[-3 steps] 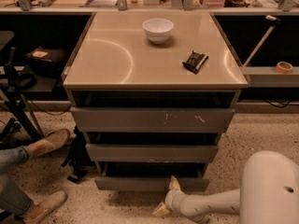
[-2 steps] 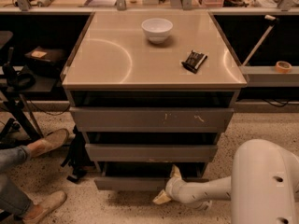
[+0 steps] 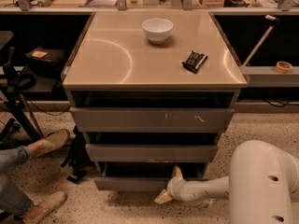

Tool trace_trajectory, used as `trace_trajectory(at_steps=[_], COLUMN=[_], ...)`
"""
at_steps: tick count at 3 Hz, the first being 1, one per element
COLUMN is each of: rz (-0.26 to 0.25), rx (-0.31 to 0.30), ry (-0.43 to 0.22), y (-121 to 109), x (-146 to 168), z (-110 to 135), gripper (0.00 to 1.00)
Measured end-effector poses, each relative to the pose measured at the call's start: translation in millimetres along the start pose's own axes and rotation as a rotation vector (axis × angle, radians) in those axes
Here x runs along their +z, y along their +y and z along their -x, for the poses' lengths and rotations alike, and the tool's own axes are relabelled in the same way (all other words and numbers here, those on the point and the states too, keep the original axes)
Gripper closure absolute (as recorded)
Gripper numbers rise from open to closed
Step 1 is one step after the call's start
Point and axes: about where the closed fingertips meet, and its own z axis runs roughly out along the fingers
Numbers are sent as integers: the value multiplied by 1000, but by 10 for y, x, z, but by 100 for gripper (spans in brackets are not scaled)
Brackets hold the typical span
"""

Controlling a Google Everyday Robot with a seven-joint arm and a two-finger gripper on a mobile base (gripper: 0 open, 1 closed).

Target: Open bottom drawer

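Note:
The cabinet has three grey handleless drawers. The bottom drawer [image 3: 131, 183] is the lowest one, with a plain flat front that stands slightly out from the cabinet, leaving a dark gap above it. My gripper [image 3: 170, 185] is at the right part of that front, reached in low from my white arm [image 3: 205, 189] on the right. It is open: one tan fingertip [image 3: 177, 172] pokes up at the front's top edge and the other [image 3: 163, 198] hangs below, near the floor. The tray inside the drawer is hidden.
The middle drawer [image 3: 152, 152] and the scratched top drawer [image 3: 152, 119] sit above. A white bowl [image 3: 157, 29] and a black packet [image 3: 194, 61] lie on the cabinet top. A person's feet [image 3: 49, 143] and a black stand are on the floor to the left. My white body [image 3: 266, 185] fills the lower right.
My gripper has risen a little from near the floor up against the bottom drawer's front, and my arm has reached further in. The drawer front has hardly moved.

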Motion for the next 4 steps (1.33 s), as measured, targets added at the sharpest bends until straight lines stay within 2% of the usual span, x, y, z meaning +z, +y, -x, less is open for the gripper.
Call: trace_trajectory(at_steps=[1,2,3,4], rz=[24,24,8,8], rx=[73,73,34,34], ry=[-42,-42,2,2], y=[-340,-340,-379,-379], x=[226,226,371,370], z=[-172,-171,-83,-83], gripper=[0,0,0,0])
